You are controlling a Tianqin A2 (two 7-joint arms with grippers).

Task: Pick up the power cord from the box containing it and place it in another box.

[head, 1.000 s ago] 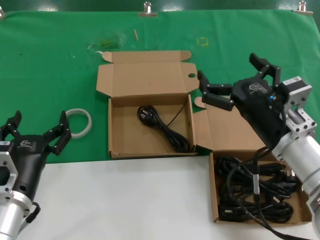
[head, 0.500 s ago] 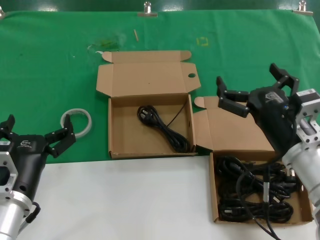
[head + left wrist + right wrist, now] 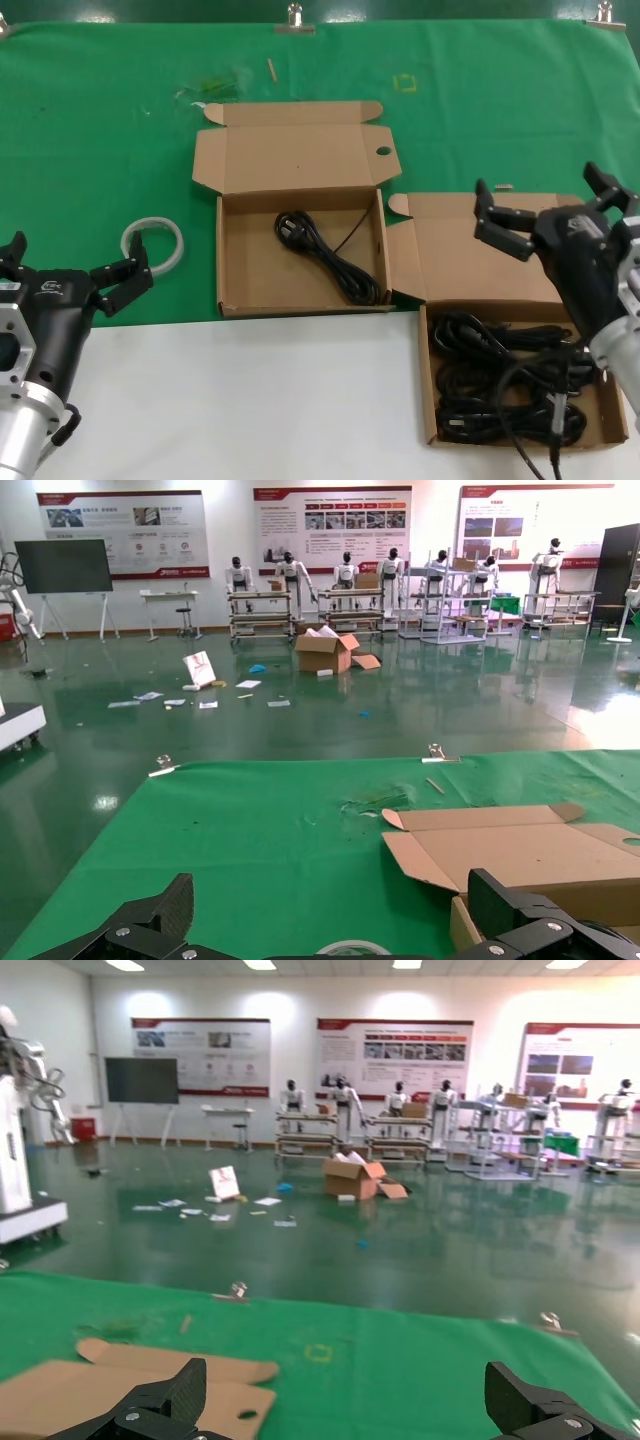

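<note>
Centrally, green cloth (image 3: 90,130) spans upper frame, white table (image 3: 250,400) below. Open cardboard box (image 3: 240,285) at centre holds one power cord (image 3: 330,255), loosely coiled, untouched. Second open box (image 3: 428,400) at lower right holds heap of black cords (image 3: 500,385). Right gripper (image 3: 555,205) at right edge, above that box's lid, fingers spread, empty. Left gripper (image 3: 65,265) at lower left, fingers spread, empty, beside white ring (image 3: 153,242).

Power cord (image 3: 330,254) inside left box (image 3: 240,290)
</note>
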